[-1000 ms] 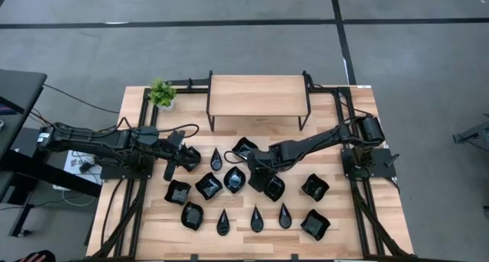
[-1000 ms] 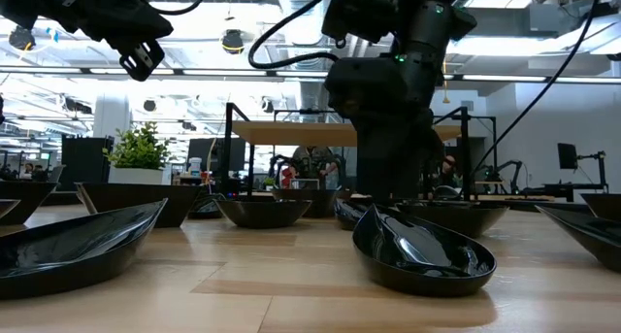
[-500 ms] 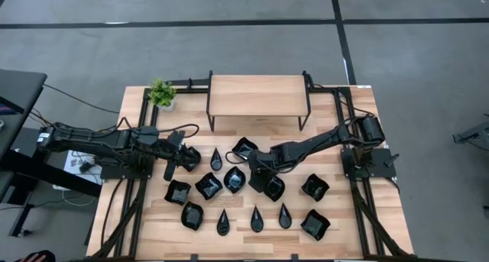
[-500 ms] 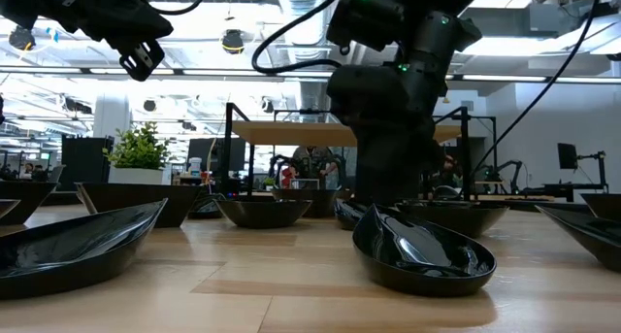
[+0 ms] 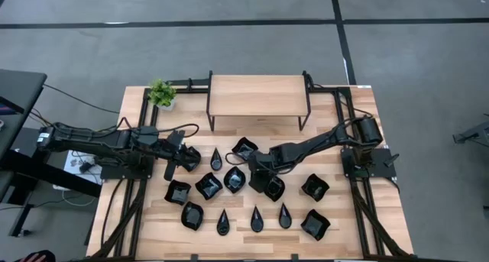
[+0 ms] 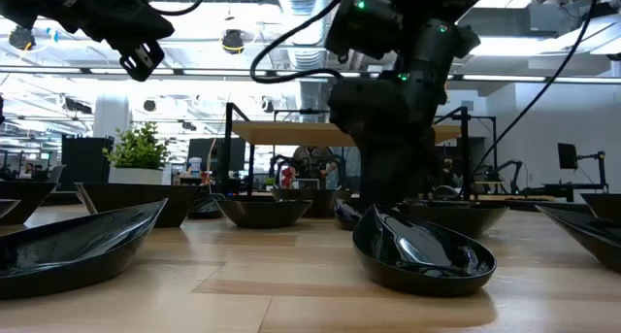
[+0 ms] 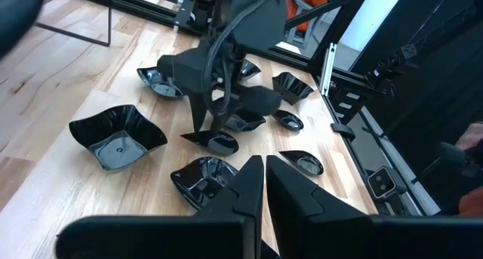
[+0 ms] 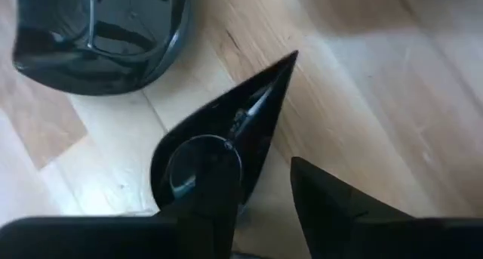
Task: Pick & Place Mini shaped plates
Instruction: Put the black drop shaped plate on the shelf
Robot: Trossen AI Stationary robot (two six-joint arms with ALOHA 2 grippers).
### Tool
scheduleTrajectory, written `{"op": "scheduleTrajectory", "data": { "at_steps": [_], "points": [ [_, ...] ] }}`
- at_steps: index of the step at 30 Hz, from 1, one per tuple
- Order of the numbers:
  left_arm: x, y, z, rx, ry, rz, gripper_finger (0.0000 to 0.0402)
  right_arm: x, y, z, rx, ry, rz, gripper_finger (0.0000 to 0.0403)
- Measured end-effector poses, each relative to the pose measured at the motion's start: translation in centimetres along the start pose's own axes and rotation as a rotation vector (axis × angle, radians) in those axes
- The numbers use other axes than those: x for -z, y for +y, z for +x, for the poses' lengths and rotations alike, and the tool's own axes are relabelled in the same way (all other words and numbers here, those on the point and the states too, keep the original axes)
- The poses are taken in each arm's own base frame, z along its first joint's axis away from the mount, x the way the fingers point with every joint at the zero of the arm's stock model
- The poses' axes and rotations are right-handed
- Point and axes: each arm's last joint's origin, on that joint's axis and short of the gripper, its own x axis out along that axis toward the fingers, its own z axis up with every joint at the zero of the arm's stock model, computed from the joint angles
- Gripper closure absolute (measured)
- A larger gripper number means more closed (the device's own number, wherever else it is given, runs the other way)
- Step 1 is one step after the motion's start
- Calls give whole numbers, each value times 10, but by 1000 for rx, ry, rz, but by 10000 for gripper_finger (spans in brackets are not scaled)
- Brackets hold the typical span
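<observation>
**Right end effector set over a teardrop plate at mid-desk**

I have the right end effector (image 8: 260,206) low over the middle of the desk (image 5: 336,228), straddling the rounded end of a teardrop plate (image 8: 215,149). In the right wrist view one finger lies over the bowl of that plate and the other sits outside its rim, on the wood side, with a clear gap between them. So I read the fingers as spread around the rim, not yet pinching it. I judge this placement is meant to catch the thin wall edge-on, since a shallow glossy dish offers little else to grip. The plate lies flat on the desk, its point aimed away from the wrist, just beside a squarish wavy-rimmed plate (image 8: 98,32).

The left end effector (image 7: 260,191) hangs above the left side of the desk, fingers pressed together and carrying nothing. I am keeping it there to stay out of the right arm's way.

The other mini plates (image 5: 252,201) are scattered across the front half of the desk, each upright and apart from its neighbours. Every dish I can see into is empty. The wooden shelf (image 5: 256,96) at the back has nothing on it, and a small potted plant (image 5: 161,93) stands at its left corner. I take the shelf as a likely drop spot, though nothing confirms that.
</observation>
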Motion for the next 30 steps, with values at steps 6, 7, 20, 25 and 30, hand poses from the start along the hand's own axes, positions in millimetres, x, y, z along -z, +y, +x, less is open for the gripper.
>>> {"op": "scheduleTrajectory", "data": {
  "at_steps": [6,7,20,25,30],
  "points": [
    [0,0,0,0,1,0,382,2,5,8,-29,6,6,323],
    [0,0,0,0,-1,0,382,1,5,8,-28,6,7,329],
    [0,0,0,-1,1,0,382,0,7,6,-36,15,9,397],
    [0,0,0,-1,1,0,382,-2,8,4,-27,25,10,394],
    [0,0,0,0,1,0,382,-2,7,4,-27,27,11,398]
  ]
}}
